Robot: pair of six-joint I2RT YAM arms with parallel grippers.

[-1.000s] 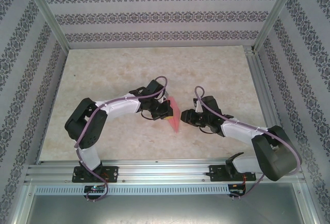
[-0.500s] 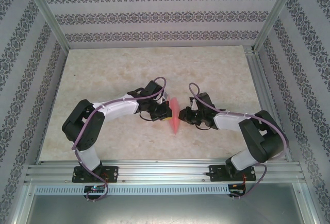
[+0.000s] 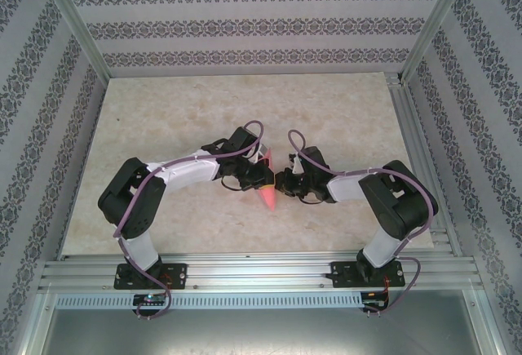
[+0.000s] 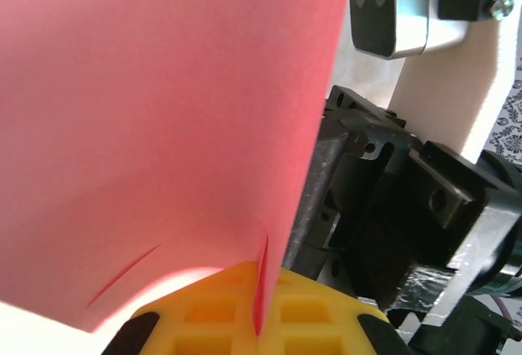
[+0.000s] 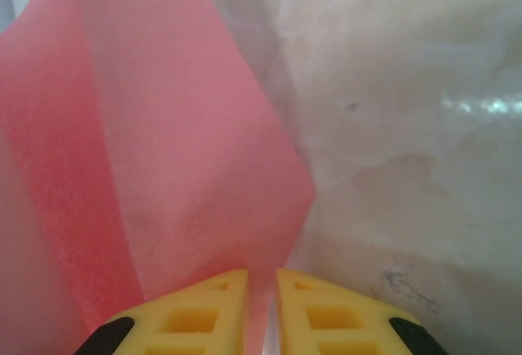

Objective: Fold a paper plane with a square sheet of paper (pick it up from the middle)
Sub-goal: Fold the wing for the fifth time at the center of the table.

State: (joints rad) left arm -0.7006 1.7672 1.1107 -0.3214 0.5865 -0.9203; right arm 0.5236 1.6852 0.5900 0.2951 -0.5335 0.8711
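Note:
The pink-red square sheet of paper is pinched up at its middle and bent into a narrow pointed shape. It hangs between my two grippers above the table's middle, tip toward the near edge. My left gripper (image 3: 258, 177) is shut on it from the left. In the left wrist view the paper rises from the closed yellow fingers (image 4: 212, 310) of the left gripper (image 4: 261, 294). My right gripper (image 3: 280, 182) meets it from the right. In the right wrist view the right gripper (image 5: 261, 286) has its fingers drawn in on a flap of the paper.
The marbled beige table (image 3: 188, 110) lies open around the arms, with patterned walls and a metal frame (image 3: 412, 151) on its sides. The right arm's black wrist (image 4: 391, 208) sits close behind the paper in the left wrist view.
My right arm has swung left up to the paper and its fingers have drawn in on it. The paper now looks narrower from above. The left gripper has kept its hold and place.

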